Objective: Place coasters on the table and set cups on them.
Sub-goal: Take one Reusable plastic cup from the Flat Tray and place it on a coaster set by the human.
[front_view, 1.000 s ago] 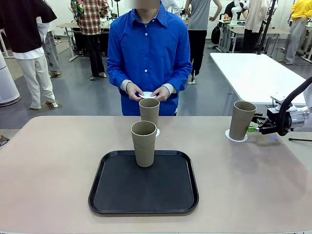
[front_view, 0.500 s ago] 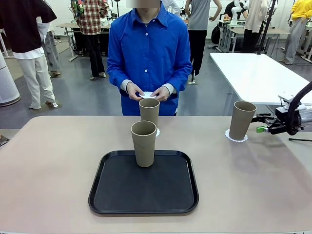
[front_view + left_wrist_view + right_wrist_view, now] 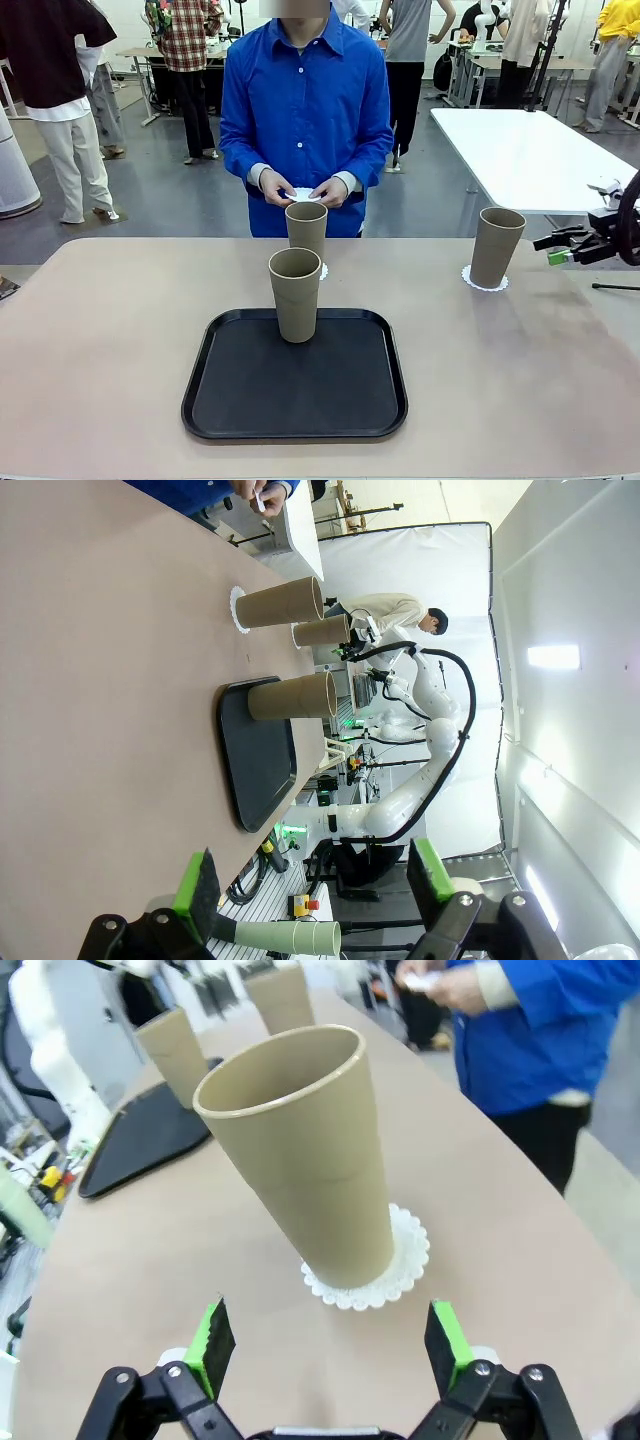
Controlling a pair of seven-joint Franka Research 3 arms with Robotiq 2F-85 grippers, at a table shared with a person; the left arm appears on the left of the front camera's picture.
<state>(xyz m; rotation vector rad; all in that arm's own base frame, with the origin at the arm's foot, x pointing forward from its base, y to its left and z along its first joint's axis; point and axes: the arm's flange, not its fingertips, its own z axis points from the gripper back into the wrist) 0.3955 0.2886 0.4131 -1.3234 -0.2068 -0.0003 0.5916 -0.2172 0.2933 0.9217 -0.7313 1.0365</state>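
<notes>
A beige, round-cornered counter (image 3: 120, 350) is set in a grey-floored hall, near a white table (image 3: 520, 150). One tall khaki tapered cup (image 3: 295, 295) is stood on a black square tray (image 3: 300, 400). The centre cup (image 3: 306, 228) and right cup (image 3: 496, 246) are each seated on a white scalloped paper coaster (image 3: 323, 271) (image 3: 484, 284). A third coaster (image 3: 303, 194) is held in the person's hands (image 3: 300, 188). The right fingers (image 3: 548, 250) and left fingers (image 3: 315, 872) are spread wide, with nothing held.

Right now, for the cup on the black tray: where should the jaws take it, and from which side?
Probably mid-wall on the tray cup, jaws level, from its left or right. It stands upright at the far edge of the black tray; the wall widens toward the rim, so it shouldn't slip down. The second cup stands close behind, blocking that side.
</notes>
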